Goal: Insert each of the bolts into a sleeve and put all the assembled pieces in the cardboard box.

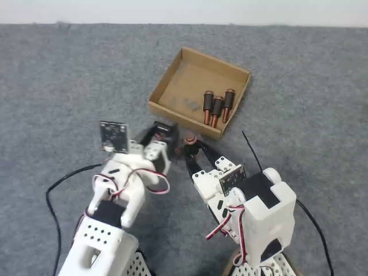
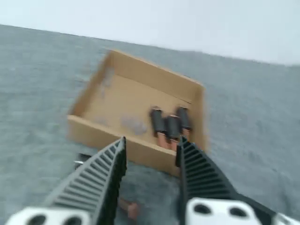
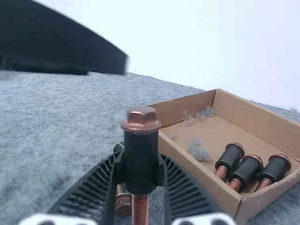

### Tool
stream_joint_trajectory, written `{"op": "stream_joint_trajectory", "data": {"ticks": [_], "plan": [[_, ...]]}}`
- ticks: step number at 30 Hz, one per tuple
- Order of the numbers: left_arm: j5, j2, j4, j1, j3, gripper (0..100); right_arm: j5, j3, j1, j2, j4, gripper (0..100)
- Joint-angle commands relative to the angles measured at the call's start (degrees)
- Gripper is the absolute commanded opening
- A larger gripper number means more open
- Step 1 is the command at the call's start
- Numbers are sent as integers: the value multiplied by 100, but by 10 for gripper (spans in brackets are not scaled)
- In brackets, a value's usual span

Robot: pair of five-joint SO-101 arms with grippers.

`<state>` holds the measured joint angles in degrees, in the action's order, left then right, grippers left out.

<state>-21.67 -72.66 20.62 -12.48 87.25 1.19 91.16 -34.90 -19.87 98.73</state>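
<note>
Right gripper (image 3: 139, 161) pinches the sleeve (image 3: 140, 147) of an assembled piece, with the bolt (image 3: 140, 119) through it, long axis upright, head up. The cardboard box (image 1: 178, 118) sits just beyond, near wall close ahead. The drop looks like a short reach forward over that wall, and it's the right arm's job since it has the piece. Left gripper (image 2: 152, 145) is spread, holds nothing, and sits just beside, facing the box.

Count:
- three assembled pieces (image 1: 217, 109) flat, side by side in the box
- one in the right gripper
- one loose bolt (image 2: 129, 209) on the tabletop (image 1: 57, 86) near the left gripper
</note>
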Motion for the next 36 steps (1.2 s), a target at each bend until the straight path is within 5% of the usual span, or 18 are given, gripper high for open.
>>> {"op": "stream_joint_trajectory", "data": {"ticks": [1, 13, 22, 36], "plan": [[-97, -105, 53, 580, -435, 40, -35, 18, 127, 84, 31, 7], [-70, -105, 1793, 1837, -224, 11, -35, 9, 497, 110, 92, 7], [-53, -97, 1574, 1793, 532, 11, -35, -941, 1455, 796, -171, 7], [211, -97, 1556, 1767, 532, 12, -35, -3833, 1508, 1974, -5024, 7]]}}
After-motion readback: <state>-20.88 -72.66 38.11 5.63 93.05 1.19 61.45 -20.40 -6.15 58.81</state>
